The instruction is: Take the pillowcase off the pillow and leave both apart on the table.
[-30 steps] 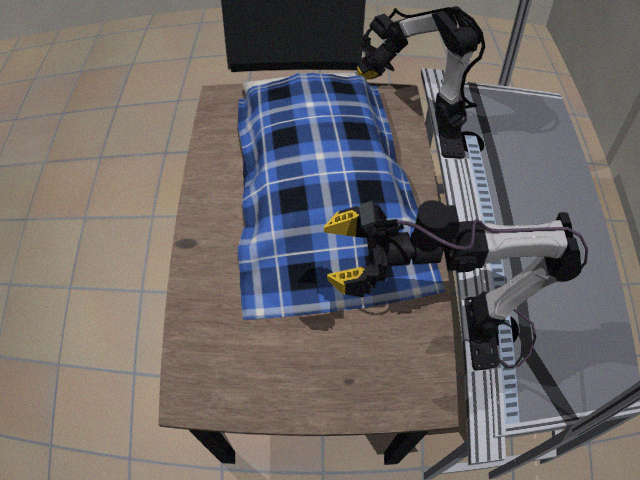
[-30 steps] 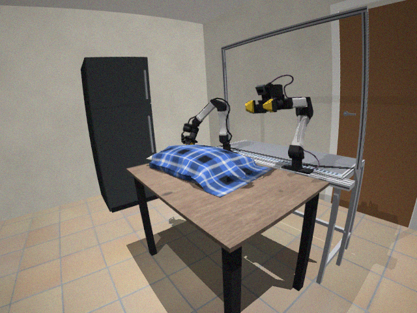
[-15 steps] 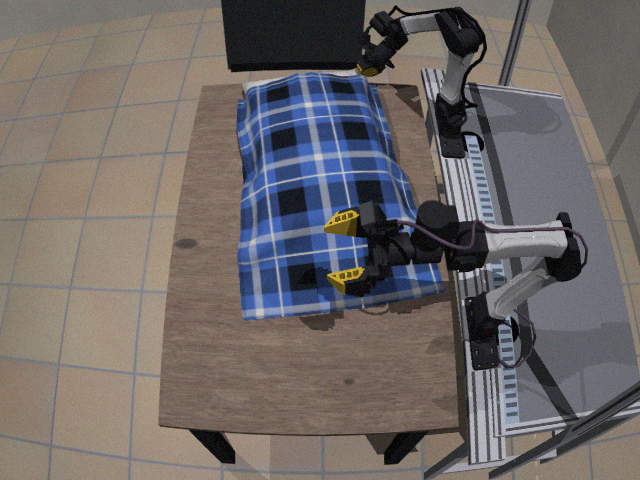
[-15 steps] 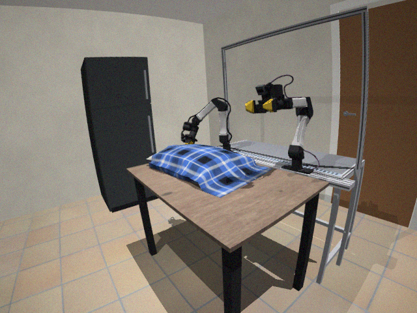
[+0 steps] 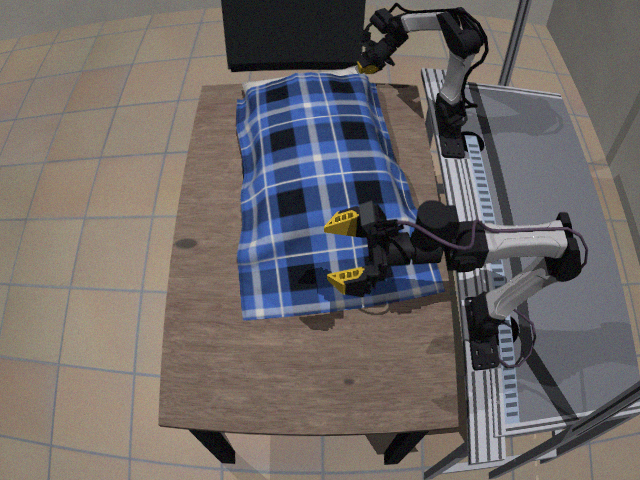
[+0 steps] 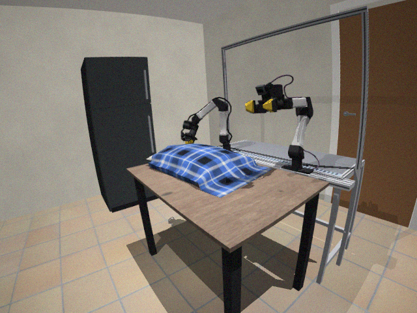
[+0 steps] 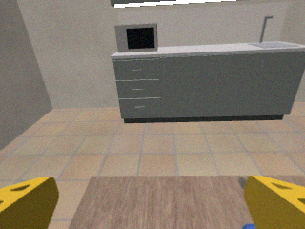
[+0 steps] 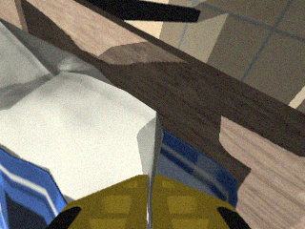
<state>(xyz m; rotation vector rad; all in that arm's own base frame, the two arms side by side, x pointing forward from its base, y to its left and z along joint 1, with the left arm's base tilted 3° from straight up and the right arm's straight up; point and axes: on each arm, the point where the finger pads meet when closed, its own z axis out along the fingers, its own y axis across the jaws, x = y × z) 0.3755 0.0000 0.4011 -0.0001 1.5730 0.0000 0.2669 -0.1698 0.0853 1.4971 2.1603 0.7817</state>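
Pinches pillow [image 5: 347, 71] [image 6: 149, 158] [image 8: 81, 129] at far end in right jaws, probably to anchor against pillowcase [image 5: 324, 134] [image 6: 205, 162] [image 7: 249, 226] [image 8: 33, 183] removal; holds left jaws spread.

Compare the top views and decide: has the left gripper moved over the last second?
No: the left gripper hangs over the same part of the plaid pillowcase, judged against the table.
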